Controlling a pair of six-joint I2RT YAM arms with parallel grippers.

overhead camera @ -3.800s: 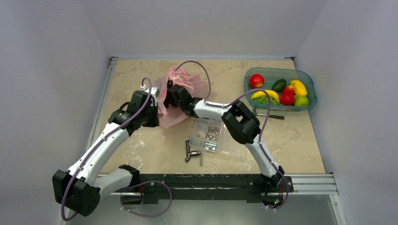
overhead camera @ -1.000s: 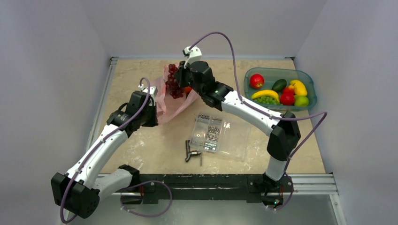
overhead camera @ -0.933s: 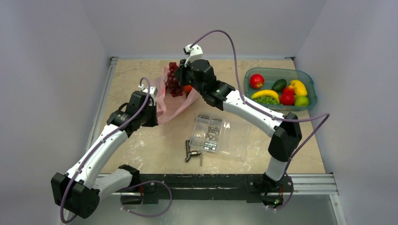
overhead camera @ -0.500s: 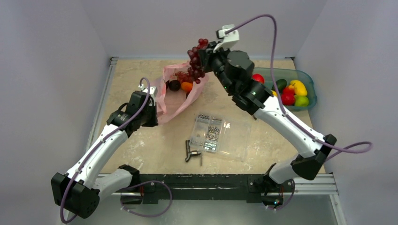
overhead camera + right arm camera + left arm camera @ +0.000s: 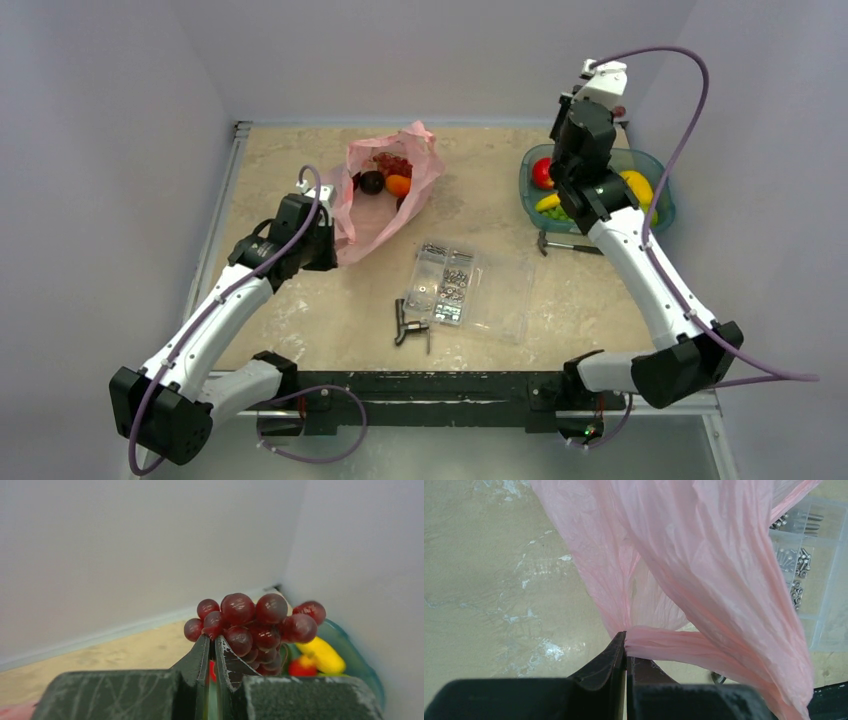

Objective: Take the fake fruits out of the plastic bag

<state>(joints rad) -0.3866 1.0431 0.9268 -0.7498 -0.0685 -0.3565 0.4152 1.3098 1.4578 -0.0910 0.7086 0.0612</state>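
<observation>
The pink plastic bag (image 5: 385,215) lies open at the table's back left. Inside it show an orange piece (image 5: 398,185), a dark round fruit (image 5: 372,182) and a red cluster (image 5: 392,163). My left gripper (image 5: 626,647) is shut on a bunched fold of the bag (image 5: 704,570), at the bag's near left edge (image 5: 322,238). My right arm (image 5: 585,150) is raised over the teal bin (image 5: 655,195). My right gripper (image 5: 211,642) is shut on the dark red grape bunch (image 5: 260,625), which hangs in the air above the bin (image 5: 350,645). In the top view the bunch is hidden behind the wrist.
The bin holds a red apple (image 5: 541,172), a banana (image 5: 548,202), a yellow piece (image 5: 636,185) and other fruit. A clear screw box (image 5: 465,290) lies mid-table, a black tool (image 5: 410,328) before it and a thin tool (image 5: 570,245) near the bin. Walls stand close behind and at right.
My right arm lifted the grape bunch out of the bag and swung it right, to above the teal bin. The left gripper kept its hold on the bag, whose mouth now stands open.
</observation>
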